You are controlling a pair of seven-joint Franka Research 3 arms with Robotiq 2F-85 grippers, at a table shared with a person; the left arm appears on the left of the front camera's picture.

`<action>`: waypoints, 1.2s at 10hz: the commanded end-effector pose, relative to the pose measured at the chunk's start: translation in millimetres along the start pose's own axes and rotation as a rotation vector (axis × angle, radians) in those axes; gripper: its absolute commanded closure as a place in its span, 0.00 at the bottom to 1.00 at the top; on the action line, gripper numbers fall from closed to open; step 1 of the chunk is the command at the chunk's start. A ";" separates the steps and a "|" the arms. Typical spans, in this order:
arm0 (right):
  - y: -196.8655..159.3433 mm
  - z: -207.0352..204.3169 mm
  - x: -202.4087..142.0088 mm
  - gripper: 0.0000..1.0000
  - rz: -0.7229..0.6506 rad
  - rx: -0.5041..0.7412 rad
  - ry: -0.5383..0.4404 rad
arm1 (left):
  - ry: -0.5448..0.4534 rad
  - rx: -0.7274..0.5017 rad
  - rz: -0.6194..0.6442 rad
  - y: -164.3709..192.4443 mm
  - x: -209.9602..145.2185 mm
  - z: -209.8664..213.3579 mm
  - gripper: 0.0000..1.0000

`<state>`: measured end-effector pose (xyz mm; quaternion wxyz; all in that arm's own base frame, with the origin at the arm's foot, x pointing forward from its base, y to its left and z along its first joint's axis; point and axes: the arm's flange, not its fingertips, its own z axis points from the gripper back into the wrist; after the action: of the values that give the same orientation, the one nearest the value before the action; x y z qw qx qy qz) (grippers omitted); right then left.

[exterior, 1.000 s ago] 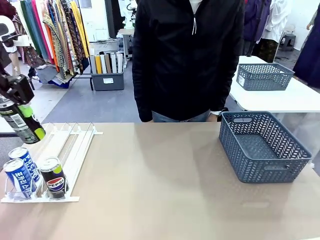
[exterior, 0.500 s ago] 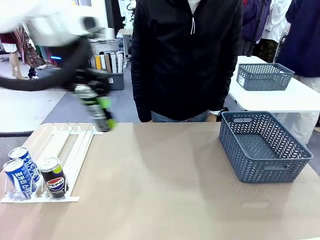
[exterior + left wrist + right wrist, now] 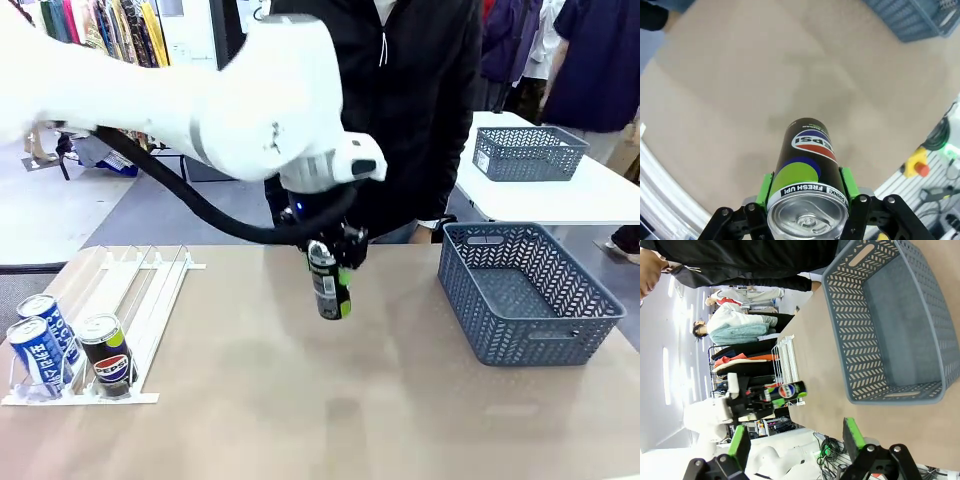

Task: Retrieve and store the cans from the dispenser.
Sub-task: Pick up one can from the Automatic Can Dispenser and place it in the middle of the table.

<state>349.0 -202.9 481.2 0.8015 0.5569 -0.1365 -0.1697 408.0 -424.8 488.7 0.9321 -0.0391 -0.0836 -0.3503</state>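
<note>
While the carry across looks to be the step in hand, the broad tan table (image 3: 300, 420) lies open between start and goal, and the white left arm (image 3: 150, 90) reaches over its middle from the robot's left. At the robot's right stands the blue-grey mesh basket (image 3: 500, 320), open-topped and with nothing in it that I can see, so it is the likely store. At the robot's left lies the dispenser (image 3: 150, 290), with three cans at its front stops: two blue-and-white cans (image 3: 38, 355), one behind the other, and a black Pepsi can (image 3: 108, 358) just beside them. A fourth, the black-and-green Pepsi can (image 3: 328, 282), hangs clear of the table about midway between dispenser and basket, top uppermost and slightly tilted. The left gripper (image 3: 330, 262) is clamped on it. Its wrist view shows the green pads (image 3: 765, 189) pressed on opposite sides just below the silver rim, with the body reaching out past the fingertips. With so high a hold the can could swing or slip, so the travel should be smooth. Lower the can onto the open table midway, stand it there, and only then part the jaws. The right gripper (image 3: 795, 442) hovers with its fingers apart and nothing between them, facing the basket, and had best give the path room.
</note>
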 end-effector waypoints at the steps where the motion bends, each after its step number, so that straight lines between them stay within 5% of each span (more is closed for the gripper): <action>1: 1.3 1.9 0.0 0.00 0.010 0.002 0.006 | 0.022 0.082 -0.079 5.3 11.7 -7.7 1.00; 6: 1.3 1.9 0.0 0.00 0.010 0.002 0.006 | 0.076 0.082 -0.241 -0.1 23.5 -70.3 1.00; 12: 1.3 1.9 0.0 0.00 0.010 0.002 0.006 | 0.098 0.009 -0.081 10.3 26.0 -92.0 1.00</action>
<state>348.9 -203.1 481.2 0.8014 0.5570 -0.1365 -0.1699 442.4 -445.5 398.8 0.9107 0.0062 -0.0392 -0.4111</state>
